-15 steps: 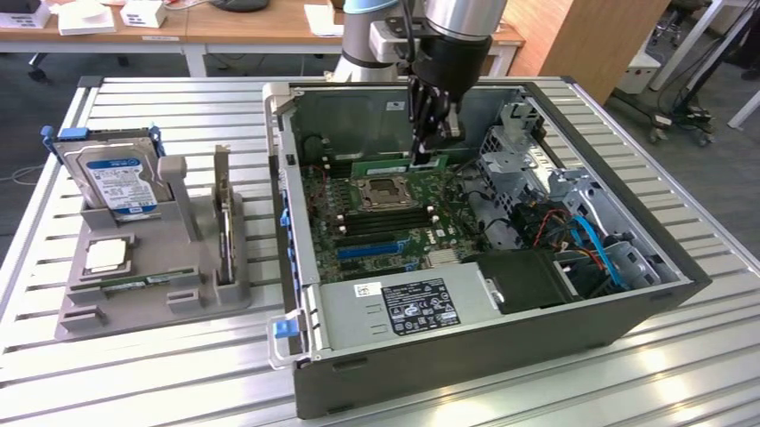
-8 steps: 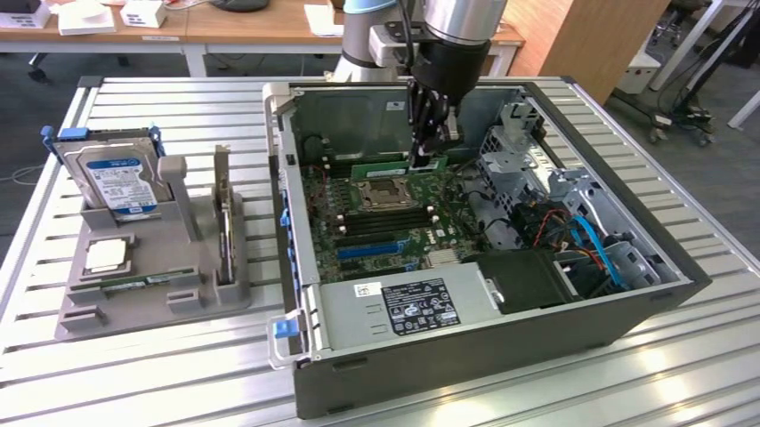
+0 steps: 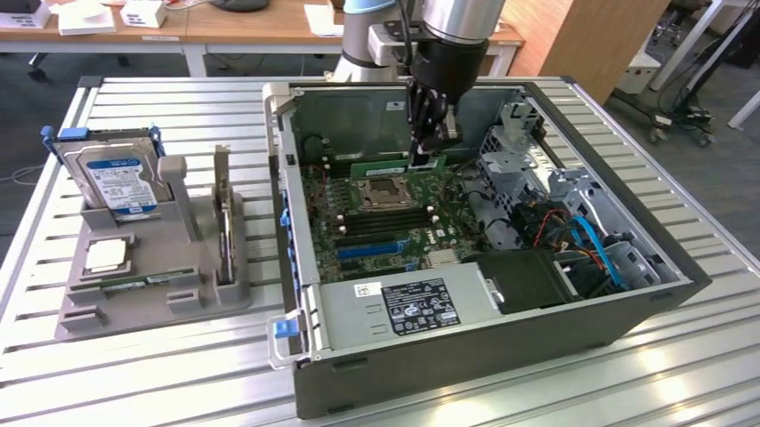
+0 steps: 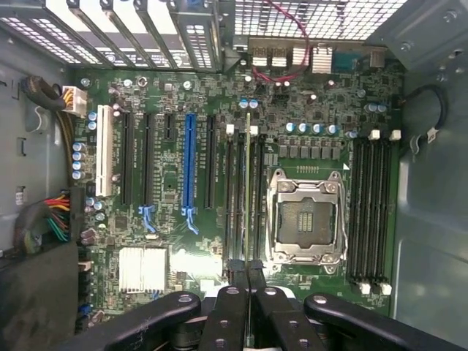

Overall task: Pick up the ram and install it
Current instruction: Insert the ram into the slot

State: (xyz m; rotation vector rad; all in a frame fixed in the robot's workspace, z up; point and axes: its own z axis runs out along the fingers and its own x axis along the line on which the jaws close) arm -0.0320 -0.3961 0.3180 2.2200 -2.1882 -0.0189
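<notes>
The ram [image 3: 380, 166] is a thin green stick held level inside the open computer case [image 3: 475, 356], just above the motherboard [image 3: 356, 236] behind the CPU socket [image 3: 383, 191]. My gripper [image 3: 425, 161] comes straight down from above and is shut on the ram's top edge near one end. In the wrist view the ram [image 4: 248, 190] shows edge-on as a thin line between my gripper [image 4: 248, 268] fingers. It runs along the black memory slots [image 4: 235, 197] beside the CPU socket [image 4: 306, 219]. I cannot tell whether it touches a slot.
A second bank of memory slots [image 4: 373, 212] lies on the socket's other side. A power supply [image 3: 404, 307] and cables [image 3: 588, 240] fill the case's near side. At the exterior view's left, a grey holder [image 3: 155, 294] carries a hard drive [image 3: 116, 182] and an upright expansion card [image 3: 222, 209].
</notes>
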